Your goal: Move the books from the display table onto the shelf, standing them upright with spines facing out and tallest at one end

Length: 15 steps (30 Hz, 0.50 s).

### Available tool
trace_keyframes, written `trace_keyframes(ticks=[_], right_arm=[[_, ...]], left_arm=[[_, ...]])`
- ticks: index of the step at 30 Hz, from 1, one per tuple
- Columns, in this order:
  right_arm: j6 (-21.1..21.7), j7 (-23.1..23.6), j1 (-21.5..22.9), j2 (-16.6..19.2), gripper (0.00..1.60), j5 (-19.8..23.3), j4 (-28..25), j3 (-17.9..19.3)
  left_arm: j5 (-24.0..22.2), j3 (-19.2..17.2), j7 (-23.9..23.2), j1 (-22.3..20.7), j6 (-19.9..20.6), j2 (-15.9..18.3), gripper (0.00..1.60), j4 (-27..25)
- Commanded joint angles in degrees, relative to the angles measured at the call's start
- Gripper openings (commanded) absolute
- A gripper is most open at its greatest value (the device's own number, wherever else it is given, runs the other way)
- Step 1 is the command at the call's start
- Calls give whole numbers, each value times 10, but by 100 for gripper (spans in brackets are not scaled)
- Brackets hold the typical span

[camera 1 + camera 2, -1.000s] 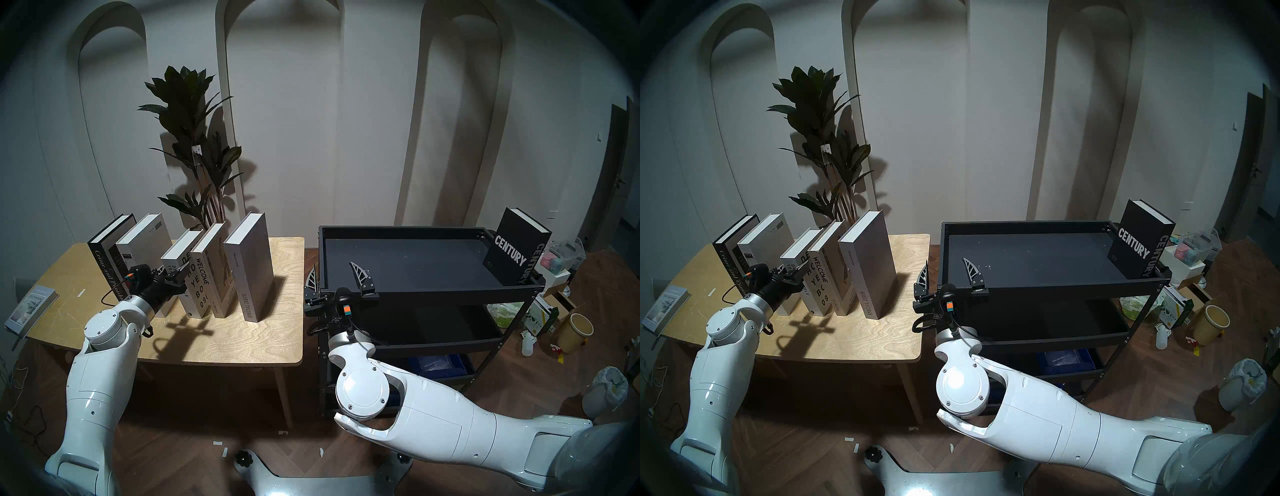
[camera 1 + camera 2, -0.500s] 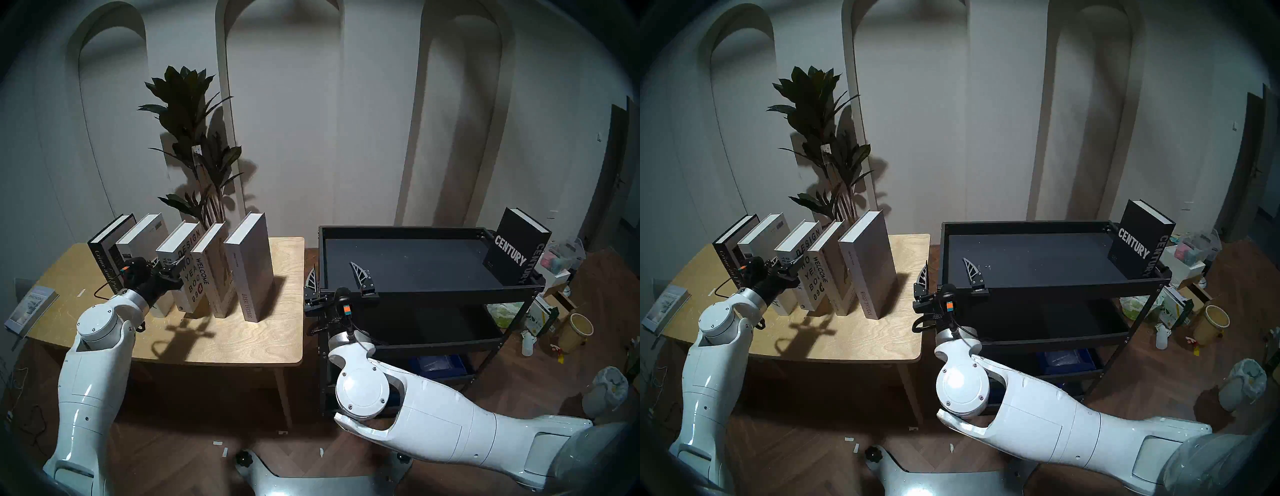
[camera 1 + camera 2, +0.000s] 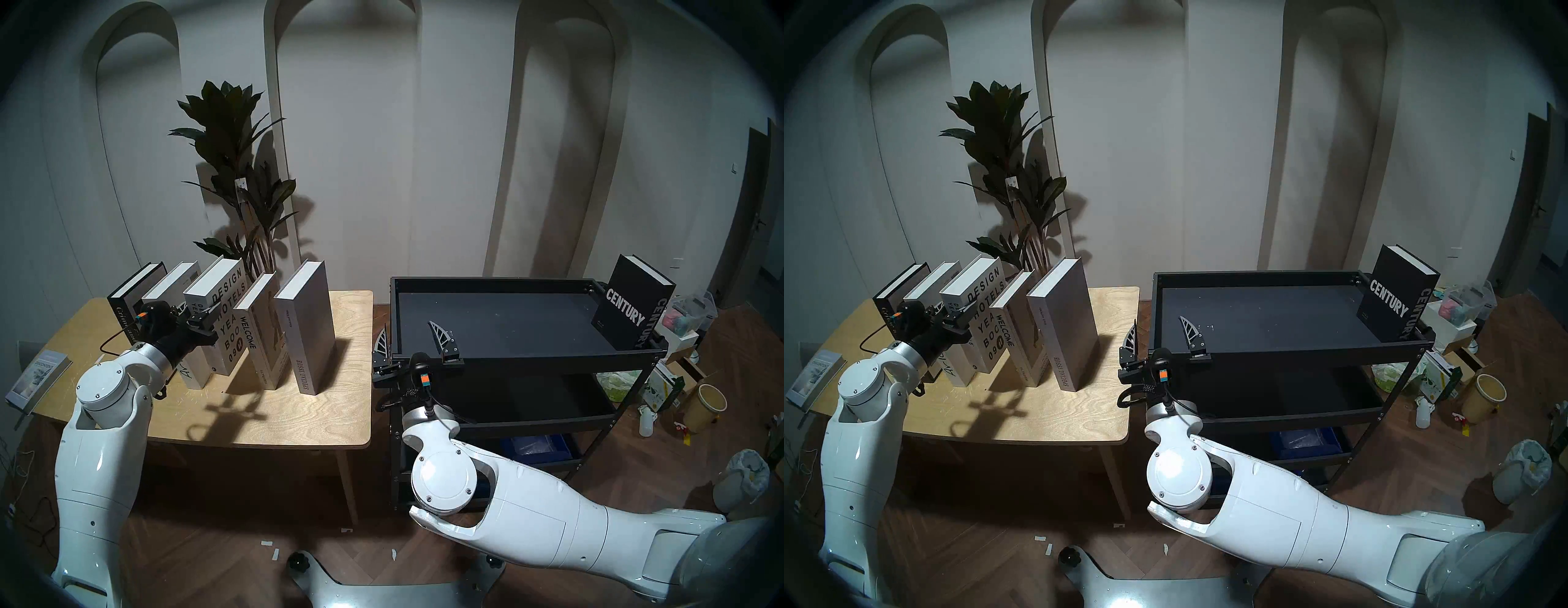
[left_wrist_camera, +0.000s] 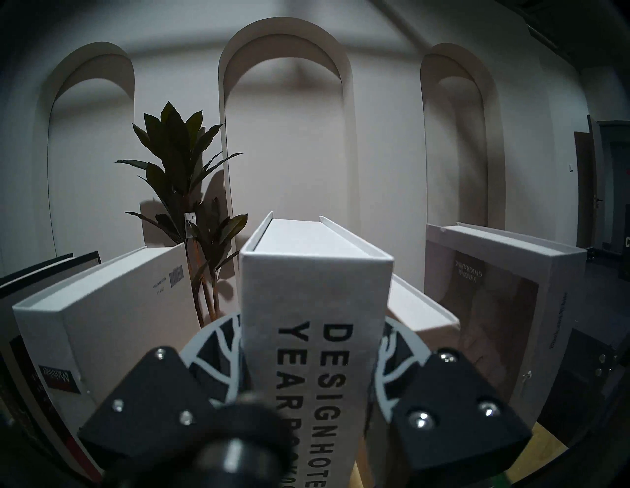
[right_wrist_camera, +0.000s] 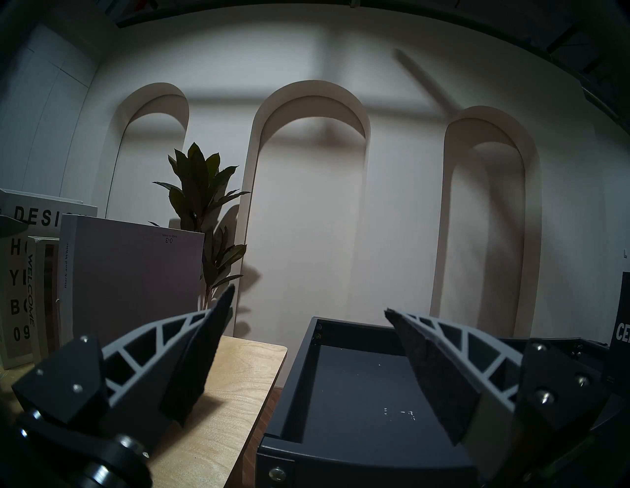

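While one black book point(image 3: 632, 303) stands on the shelf point(image 3: 509, 356), the left gripper point(image 3: 208, 323) pinches a white book point(image 3: 220, 314) above the table point(image 3: 297, 407) where four others point(image 3: 271, 331) wait, and the right gripper point(image 3: 418, 344) hangs spread.

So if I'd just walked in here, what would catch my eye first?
Probably the left gripper clamped on the white Designhotels Yearbook, raised out of the row of books on the plywood table. Then the lone black Century book standing at the far right end of the black rack.
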Motion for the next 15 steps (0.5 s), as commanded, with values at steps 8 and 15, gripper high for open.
trace_keyframes(ticks=[8, 15], right_arm=[[-1, 1, 3, -2, 160, -1, -10, 1], [-1, 1, 3, -2, 160, -1, -9, 1]], left_arm=[[-17, -33, 3, 2, 33, 13, 0, -94], [-9, -33, 7, -13, 41, 27, 0, -110]])
